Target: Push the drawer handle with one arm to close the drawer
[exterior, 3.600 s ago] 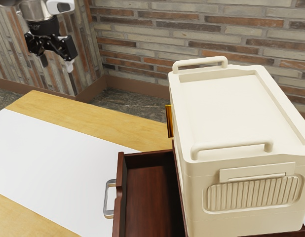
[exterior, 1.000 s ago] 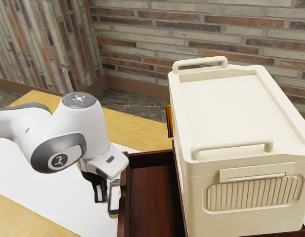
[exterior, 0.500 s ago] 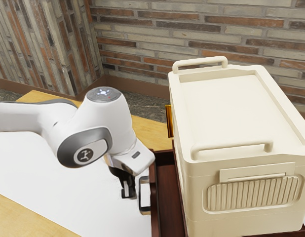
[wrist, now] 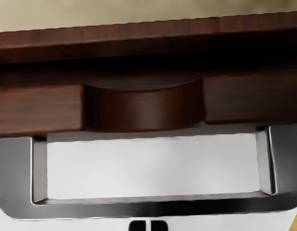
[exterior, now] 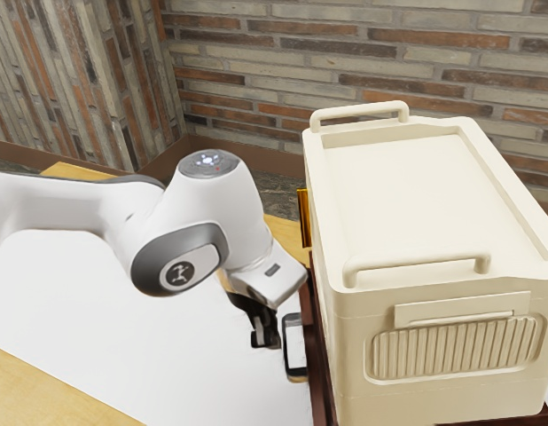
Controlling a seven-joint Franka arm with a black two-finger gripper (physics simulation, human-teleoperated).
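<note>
The drawer (wrist: 143, 111) looks mostly closed, with a narrow dark gap between its front and the cabinet (wrist: 148, 41). The hand (wrist: 148, 225), fingertips nearly together and grasping nothing, is just outside the handle (wrist: 148, 209); a short push probably remains.

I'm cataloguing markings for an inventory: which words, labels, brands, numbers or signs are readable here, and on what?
No text is readable.
White, rounded robot arm: pale emblem on a dark round badge, too small to make out; lit marks on a grey disc, also unreadable.
Cream ribbed-front box: no writing visible.
</note>
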